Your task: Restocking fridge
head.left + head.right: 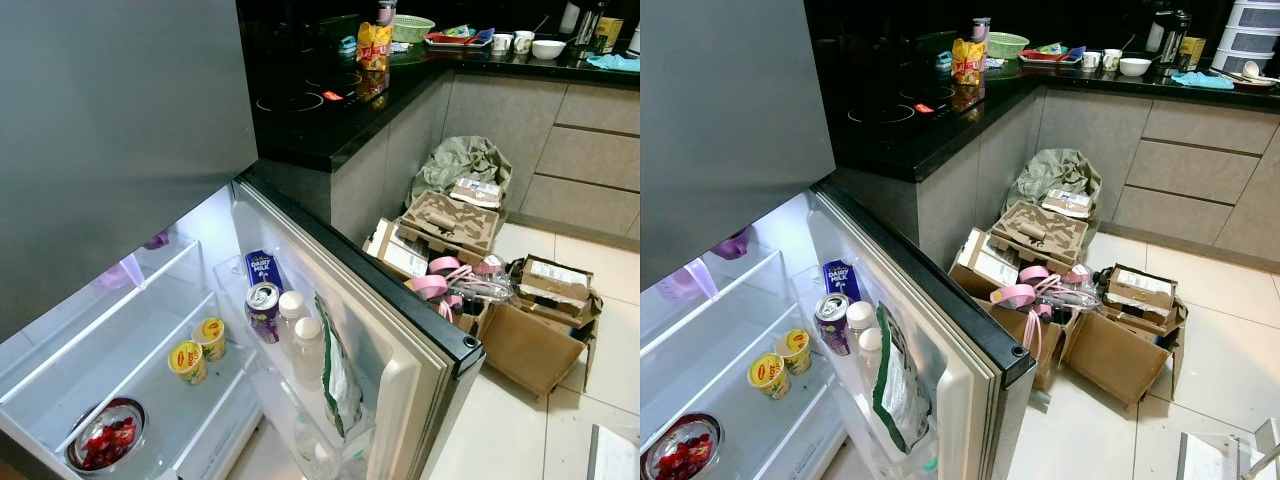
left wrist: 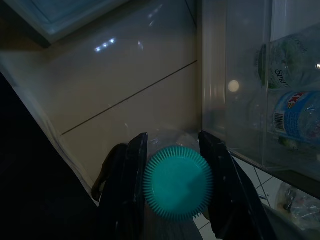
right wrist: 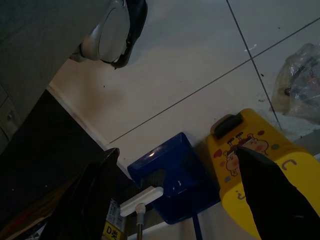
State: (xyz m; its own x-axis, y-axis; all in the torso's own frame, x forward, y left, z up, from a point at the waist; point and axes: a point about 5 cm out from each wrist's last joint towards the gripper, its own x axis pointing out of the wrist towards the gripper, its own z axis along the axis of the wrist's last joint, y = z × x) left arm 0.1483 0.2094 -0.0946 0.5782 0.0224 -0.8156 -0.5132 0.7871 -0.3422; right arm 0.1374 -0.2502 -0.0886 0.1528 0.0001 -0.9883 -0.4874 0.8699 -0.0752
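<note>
- The left hand (image 2: 172, 187) is closed around a clear bottle with a teal cap (image 2: 177, 182), one finger (image 2: 131, 187) on each side, held low over the tiled floor just beside the fridge door's clear bin.
- The right hand (image 3: 175, 200) hangs idle with its fingers spread wide and nothing between them, above a blue dustpan (image 3: 172, 175) and a yellow stool (image 3: 260, 165).
- The open fridge (image 1: 120, 330) is partly stocked: a bowl of red fruit (image 1: 105, 435) on the lowest shelf and two yellow cups (image 1: 198, 348) on the same shelf.
- The door rack (image 1: 300, 400) holds one purple can (image 1: 262, 310), one blue carton (image 1: 262, 268), two white-capped bottles (image 1: 300, 335) and one green packet (image 1: 338, 370).
- By my judgement the held bottle has yet to be shelved, and much shelf space remains bare.
- Beyond, opened cardboard boxes (image 1: 520, 320) lie on the floor.
- Farthest, the dark counter (image 1: 330, 120) carries one yellow snack bag (image 1: 374, 45).
</note>
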